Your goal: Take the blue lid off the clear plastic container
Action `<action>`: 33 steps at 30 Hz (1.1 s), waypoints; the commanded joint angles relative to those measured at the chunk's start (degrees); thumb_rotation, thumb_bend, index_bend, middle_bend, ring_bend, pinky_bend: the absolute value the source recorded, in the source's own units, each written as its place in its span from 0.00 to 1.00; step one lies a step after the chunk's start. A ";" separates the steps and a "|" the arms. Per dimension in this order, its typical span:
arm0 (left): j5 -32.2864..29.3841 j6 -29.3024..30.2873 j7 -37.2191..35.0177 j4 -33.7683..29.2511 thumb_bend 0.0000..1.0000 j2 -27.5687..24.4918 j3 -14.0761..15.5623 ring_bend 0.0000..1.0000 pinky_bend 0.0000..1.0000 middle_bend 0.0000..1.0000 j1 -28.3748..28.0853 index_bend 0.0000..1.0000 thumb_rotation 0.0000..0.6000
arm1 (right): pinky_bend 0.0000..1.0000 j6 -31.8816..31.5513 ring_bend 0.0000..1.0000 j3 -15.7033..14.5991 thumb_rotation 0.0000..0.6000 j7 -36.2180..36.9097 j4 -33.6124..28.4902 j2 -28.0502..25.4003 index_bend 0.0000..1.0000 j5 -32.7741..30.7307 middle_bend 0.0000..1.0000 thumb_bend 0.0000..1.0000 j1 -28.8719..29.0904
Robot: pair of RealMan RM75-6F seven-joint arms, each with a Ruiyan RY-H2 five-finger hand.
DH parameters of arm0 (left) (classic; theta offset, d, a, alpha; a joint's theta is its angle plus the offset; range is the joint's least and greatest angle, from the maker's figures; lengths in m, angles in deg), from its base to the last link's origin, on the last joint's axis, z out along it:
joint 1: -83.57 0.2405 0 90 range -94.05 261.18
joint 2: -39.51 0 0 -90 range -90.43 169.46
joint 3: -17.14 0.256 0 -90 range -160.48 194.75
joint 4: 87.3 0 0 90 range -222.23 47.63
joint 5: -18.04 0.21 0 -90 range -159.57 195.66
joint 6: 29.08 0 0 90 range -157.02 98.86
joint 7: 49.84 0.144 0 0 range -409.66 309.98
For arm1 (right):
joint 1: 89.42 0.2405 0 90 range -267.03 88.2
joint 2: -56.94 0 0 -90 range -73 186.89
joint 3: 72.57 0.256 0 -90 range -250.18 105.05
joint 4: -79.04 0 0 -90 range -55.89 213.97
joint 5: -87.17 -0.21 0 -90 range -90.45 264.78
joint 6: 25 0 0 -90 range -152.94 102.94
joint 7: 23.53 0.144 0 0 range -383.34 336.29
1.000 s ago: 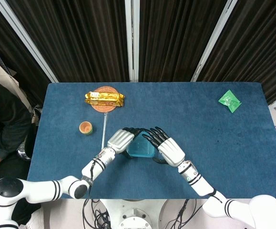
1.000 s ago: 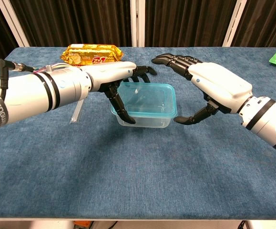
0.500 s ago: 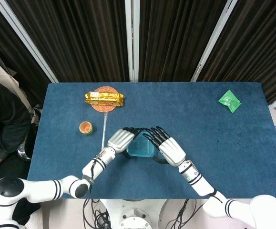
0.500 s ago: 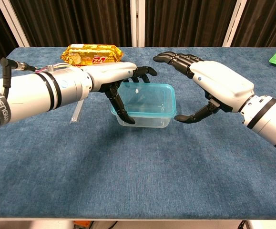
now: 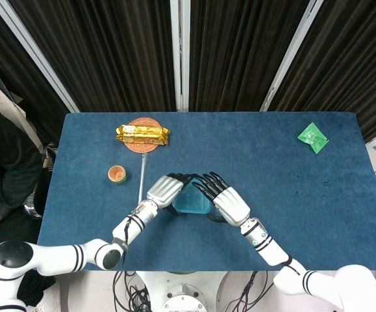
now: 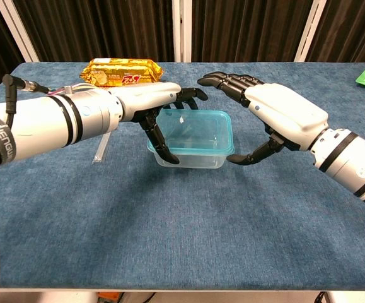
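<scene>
Chest view shows the right hand (image 6: 277,117) closer to the container (image 6: 191,140) than half a second earlier, its thumb tip almost at the box's right end, as it was before, and its fingers reaching further over the rear of the lid (image 6: 195,129). That hand is spread wide, palm facing left, fingers arched above the lid's far right corner and thumb low beside the wall; whether any tip touches the plastic cannot be told. The left hand (image 6: 150,104) has kept its place, wrapped over the container's left end with fingers lying across the rear edge of the lid and thumb pressed down the near left wall, clamped on the box. The lid remains seated on the container, which stands on the blue bench (image 6: 182,227) near the front, between the two hands. In the head view both hands (image 5: 165,190) (image 5: 230,203) cup the container (image 5: 191,203) from either side. Further back lie a gold packet (image 5: 142,134) on a round mat, a small cup (image 5: 116,173) and, far right, a green sachet (image 5: 313,136).
</scene>
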State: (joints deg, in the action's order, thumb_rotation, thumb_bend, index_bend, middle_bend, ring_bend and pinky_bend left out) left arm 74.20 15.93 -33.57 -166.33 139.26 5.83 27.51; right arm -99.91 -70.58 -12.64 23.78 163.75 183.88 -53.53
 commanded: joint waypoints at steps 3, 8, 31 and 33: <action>-0.25 -0.21 0.27 -0.10 0.00 -0.08 0.10 0.14 0.26 0.12 -0.17 0.01 1.00 | 0.00 -0.49 0.00 0.11 1.00 0.19 0.91 0.77 0.00 0.22 0.00 0.09 0.34; -0.15 -0.13 0.49 -0.21 0.00 -0.19 0.29 0.14 0.26 0.12 -0.21 0.01 1.00 | 0.00 -1.26 0.00 0.39 1.00 0.11 1.29 0.89 0.00 0.19 0.00 0.09 0.40; -0.37 0.52 2.21 0.25 0.00 0.13 0.67 0.15 0.26 0.12 -0.66 0.01 1.00 | 0.00 -2.71 0.00 0.92 1.00 -0.30 -0.76 -0.32 0.00 0.12 0.00 0.09 0.77; -0.48 0.55 2.53 0.24 0.00 0.15 0.72 0.15 0.26 0.12 -0.74 0.01 1.00 | 0.00 -2.81 0.00 0.96 1.00 -0.14 -1.08 -0.43 0.00 0.07 0.00 0.09 0.75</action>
State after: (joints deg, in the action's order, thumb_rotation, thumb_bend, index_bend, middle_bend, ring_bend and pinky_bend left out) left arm 73.75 16.47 -31.07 -166.09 139.40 6.53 26.79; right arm -102.70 -69.63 -12.81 22.72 163.34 183.97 -52.78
